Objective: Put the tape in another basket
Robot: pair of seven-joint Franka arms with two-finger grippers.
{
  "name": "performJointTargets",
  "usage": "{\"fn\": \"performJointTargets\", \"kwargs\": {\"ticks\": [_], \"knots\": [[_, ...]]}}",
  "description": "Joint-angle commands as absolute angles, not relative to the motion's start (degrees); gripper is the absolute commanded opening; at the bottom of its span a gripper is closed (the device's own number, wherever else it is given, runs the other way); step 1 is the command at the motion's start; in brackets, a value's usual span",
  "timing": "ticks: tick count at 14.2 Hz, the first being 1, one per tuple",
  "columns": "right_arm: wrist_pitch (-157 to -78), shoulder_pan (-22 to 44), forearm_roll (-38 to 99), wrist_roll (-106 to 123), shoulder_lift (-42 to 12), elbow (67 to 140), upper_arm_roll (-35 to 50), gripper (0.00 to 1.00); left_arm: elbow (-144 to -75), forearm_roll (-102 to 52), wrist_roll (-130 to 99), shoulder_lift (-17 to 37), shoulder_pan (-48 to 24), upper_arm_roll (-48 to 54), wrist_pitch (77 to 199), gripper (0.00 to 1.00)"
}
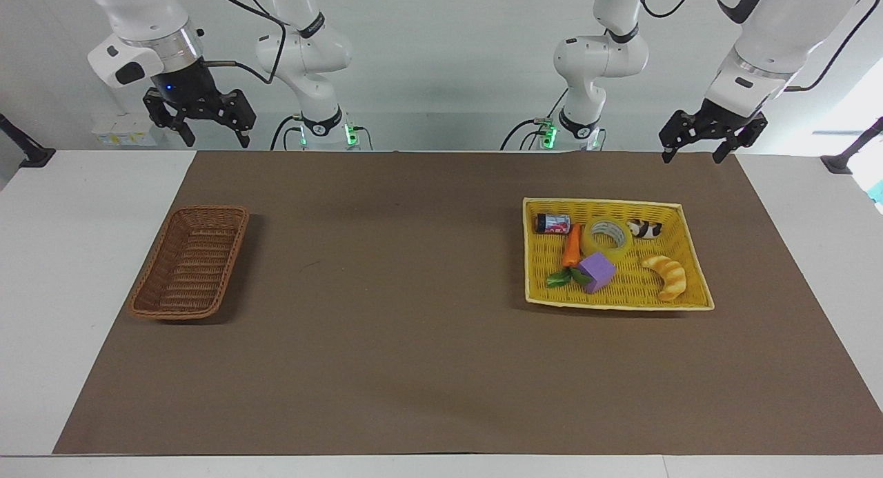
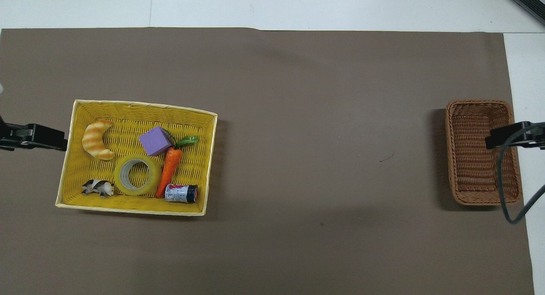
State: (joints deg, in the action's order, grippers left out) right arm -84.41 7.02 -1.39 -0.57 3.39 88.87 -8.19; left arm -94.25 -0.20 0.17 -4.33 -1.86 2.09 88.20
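Yellow tape (image 1: 608, 238) lying flat in the yellow tray (image 1: 693, 274), left claw (image 1: 692, 155) open above the worktop (image 1: 414, 367) near the tray, right claw (image 1: 214, 136) open, brown basket (image 1: 190, 261) well apart.

Carrot (image 1: 572, 245), croissant (image 1: 666, 274), purple cube (image 1: 597, 271)

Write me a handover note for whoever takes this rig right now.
Left gripper: open, raised over the mat's edge at the left arm's end, near the yellow tray, holding nothing.
Right gripper: open, raised near its base, holding nothing; that arm waits.
Tape: lying flat in the yellow tray, beside the carrot, cube and cow figure.
Basket: at the right arm's end, nothing in it.
Done: nothing; tape untouched.
Left: grasp the tape, carry it across, set it in the basket. A handover between the arms may be needed.
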Motion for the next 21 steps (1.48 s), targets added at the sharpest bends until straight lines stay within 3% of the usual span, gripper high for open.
{"fn": "performJointTargets", "kwargs": {"ticks": [1,9,19,21], "knots": [[-85.5,6.3,-1.2,1.1,4.2,90.2,-8.0,1.0,-99.3,-0.9,0.4,-6.6,-1.7,2.2,91.7,1.0],[-85.5,6.3,-1.2,1.1,4.2,90.2,-8.0,1.0,-117.8,-0.9,0.4,-13.0,-2.1,2.4,107.0,1.0],[-85.5,6.3,-1.1,1.1,4.2,90.3,-8.0,1.0,-132.7,-2.6,9.2,-13.3,-3.4,2.4,121.9,1.0],[-85.5,6.3,-1.1,1.1,4.2,90.3,-8.0,1.0,-133.1,-2.7,14.1,-11.7,-2.9,2.4,123.7,1.0]]}}
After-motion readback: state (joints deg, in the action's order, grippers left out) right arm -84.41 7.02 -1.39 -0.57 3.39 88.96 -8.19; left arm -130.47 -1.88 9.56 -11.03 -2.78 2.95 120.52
